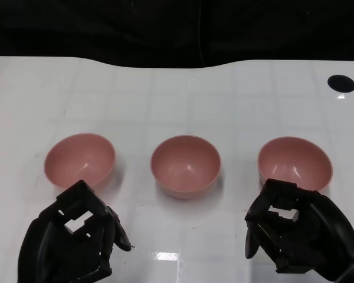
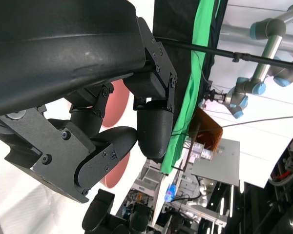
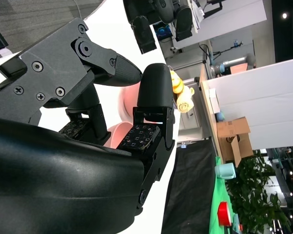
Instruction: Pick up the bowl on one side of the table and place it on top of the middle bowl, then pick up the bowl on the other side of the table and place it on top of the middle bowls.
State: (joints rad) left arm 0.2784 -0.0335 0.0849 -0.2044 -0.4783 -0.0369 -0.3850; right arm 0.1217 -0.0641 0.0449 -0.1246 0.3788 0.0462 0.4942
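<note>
The white bench [image 1: 183, 94] carries three pink bowls in a row, well apart, none stacked: in my judgement no part of the task is done and both placements remain. The left hand [image 1: 74, 244] sits just in front of the left bowl [image 1: 79, 159], fingers curled, holding nothing. The right hand [image 1: 301, 236] overlaps the near rim of the right bowl [image 1: 295, 162]; its fingers are nearly shut and empty. The middle bowl [image 1: 186, 166] stands untouched between them. The head view alone shows all three bowls; the wrist views show only pink slivers behind the fingers, plus room clutter beyond the bench.
</note>
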